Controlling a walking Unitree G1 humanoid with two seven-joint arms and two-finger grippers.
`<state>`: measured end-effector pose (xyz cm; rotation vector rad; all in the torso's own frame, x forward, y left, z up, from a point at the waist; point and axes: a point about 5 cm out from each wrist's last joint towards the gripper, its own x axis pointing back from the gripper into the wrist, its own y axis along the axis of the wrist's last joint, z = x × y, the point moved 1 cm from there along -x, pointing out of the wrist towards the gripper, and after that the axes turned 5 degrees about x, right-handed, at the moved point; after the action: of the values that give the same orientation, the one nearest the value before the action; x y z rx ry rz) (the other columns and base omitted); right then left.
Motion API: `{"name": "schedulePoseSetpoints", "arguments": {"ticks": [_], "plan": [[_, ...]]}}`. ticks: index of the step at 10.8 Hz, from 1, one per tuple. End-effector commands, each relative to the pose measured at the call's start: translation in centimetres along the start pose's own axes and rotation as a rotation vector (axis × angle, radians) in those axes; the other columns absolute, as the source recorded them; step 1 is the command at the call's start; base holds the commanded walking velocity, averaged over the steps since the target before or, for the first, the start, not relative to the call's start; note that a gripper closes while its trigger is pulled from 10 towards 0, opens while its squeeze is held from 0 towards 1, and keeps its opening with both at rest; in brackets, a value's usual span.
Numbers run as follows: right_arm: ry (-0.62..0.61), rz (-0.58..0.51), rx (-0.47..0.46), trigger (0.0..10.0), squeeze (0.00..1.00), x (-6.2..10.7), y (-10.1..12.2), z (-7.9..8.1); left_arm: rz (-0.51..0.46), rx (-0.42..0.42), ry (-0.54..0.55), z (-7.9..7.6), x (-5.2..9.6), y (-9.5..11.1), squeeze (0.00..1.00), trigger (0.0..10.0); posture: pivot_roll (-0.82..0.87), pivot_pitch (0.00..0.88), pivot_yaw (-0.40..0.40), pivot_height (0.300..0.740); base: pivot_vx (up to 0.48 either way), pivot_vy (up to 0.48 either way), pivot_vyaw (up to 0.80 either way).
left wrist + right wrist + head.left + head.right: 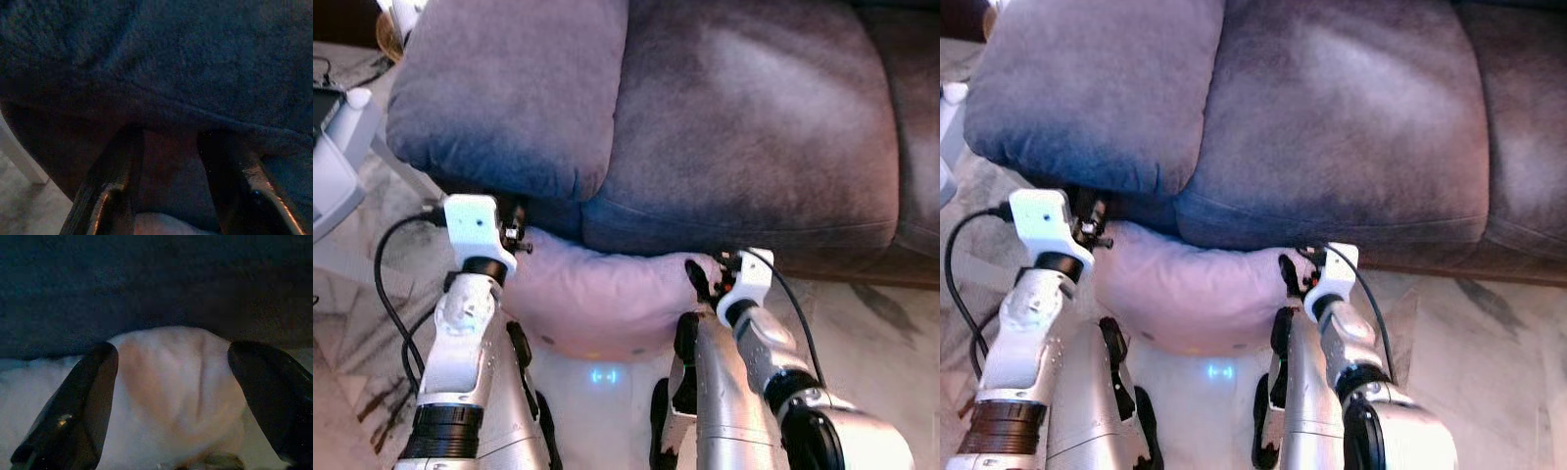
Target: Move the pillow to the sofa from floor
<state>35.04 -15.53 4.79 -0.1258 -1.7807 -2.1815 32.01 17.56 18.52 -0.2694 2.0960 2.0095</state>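
A pale pink pillow (pixel 597 299) rests in front of the dark grey sofa (pixel 744 127), its top pressed against the sofa's front below the seat cushions. My left gripper (pixel 514 235) is at the pillow's left end, under the overhanging left cushion (pixel 509 88). In the left wrist view its fingers (pixel 112 186) stand apart, facing sofa fabric, with a sliver of pillow (pixel 161 226) beneath. My right gripper (pixel 705 276) is at the pillow's right end. Its fingers (pixel 93 396) are spread wide, with a bulging pillow corner (pixel 171 382) between them.
Marble-patterned floor (pixel 881 333) runs along the sofa's front. A white and grey appliance (pixel 337 147) stands at the left, beside the sofa's end. A black cable (pixel 386 284) loops from my left wrist.
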Motion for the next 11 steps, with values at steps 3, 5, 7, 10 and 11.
{"name": "schedulePoseSetpoints", "arguments": {"ticks": [3,5,7,10,11], "plan": [[-0.037,0.047,0.013,10.0,0.00,0.3,-1.0,-0.5,-0.062,0.022,-0.040,-0.7,0.3,2.8,0.00,10.0,0.18,0.424,-0.080,0.494,0.000,0.000,0.00],[-0.046,0.058,0.017,10.0,0.00,0.7,-1.7,-0.7,-0.075,0.022,-0.051,-1.0,0.7,3.9,0.00,10.0,0.19,0.446,-0.078,0.494,0.000,0.000,0.00],[-0.058,0.071,0.027,10.0,0.00,0.8,-2.0,-0.8,-0.076,0.027,-0.059,-1.2,0.7,4.5,0.00,10.0,0.19,0.461,-0.079,0.494,0.000,0.000,0.00],[-0.054,0.076,0.018,10.0,0.00,0.7,-2.1,-0.5,-0.082,0.035,-0.078,-1.9,0.7,5.7,0.00,10.0,0.20,0.483,-0.083,0.494,0.000,0.000,0.00],[-0.048,0.075,0.022,0.0,0.00,0.7,-2.1,-0.3,-0.081,0.033,-0.081,-1.9,0.7,6.1,0.00,10.0,0.20,0.488,-0.081,0.494,0.000,0.000,0.00]]}}
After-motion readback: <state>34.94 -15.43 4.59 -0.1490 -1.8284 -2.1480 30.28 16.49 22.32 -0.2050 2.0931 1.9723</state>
